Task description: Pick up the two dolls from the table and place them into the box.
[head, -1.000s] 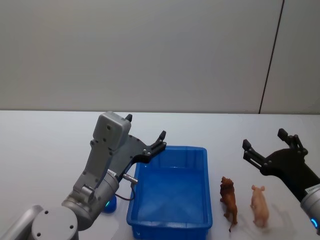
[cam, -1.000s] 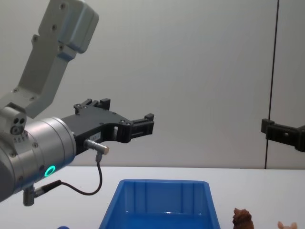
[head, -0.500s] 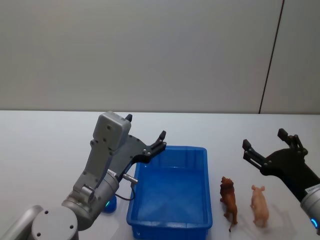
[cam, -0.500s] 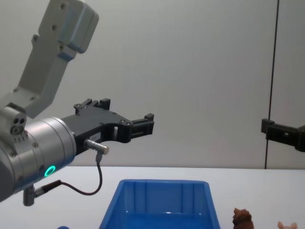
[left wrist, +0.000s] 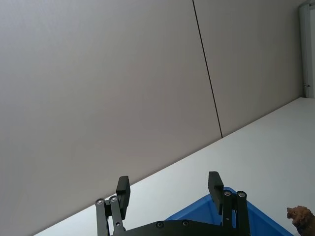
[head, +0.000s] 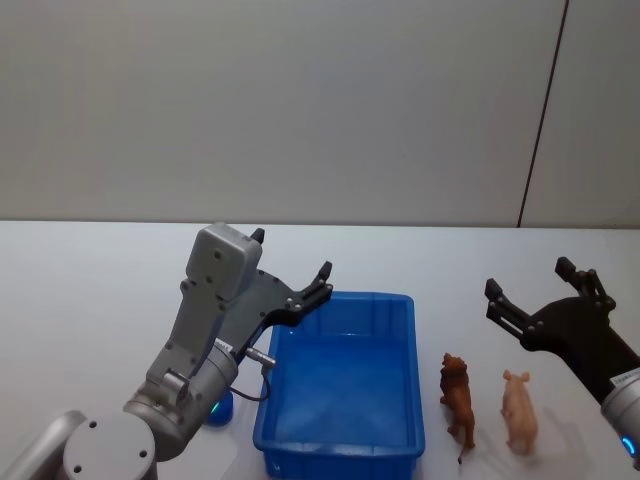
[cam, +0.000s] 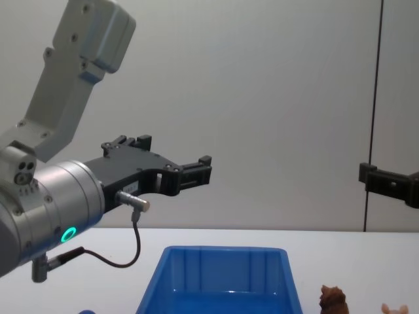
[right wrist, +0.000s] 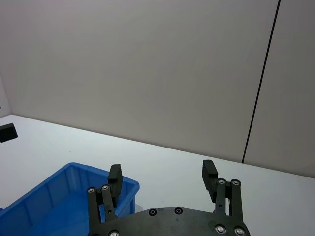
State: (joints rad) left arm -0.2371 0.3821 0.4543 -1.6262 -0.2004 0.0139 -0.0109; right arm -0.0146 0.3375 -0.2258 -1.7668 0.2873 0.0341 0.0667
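white tabletop [head: 90,300] runs back to a plain grey wall [head: 250,100] with one dark vertical seam [head: 542,110] at the right. blue box [head: 345,297] sits near the front, bare inside. brown doll [head: 458,398] stands just right of it, a pink pig [head: 520,410] beside that. round blue object [head: 221,409] lies left of the box, mostly hidden by the left arm. left tool [head: 291,254] hangs wide above the box's far left corner; right tool [head: 528,278] hangs wide above the tabletop behind the pig.
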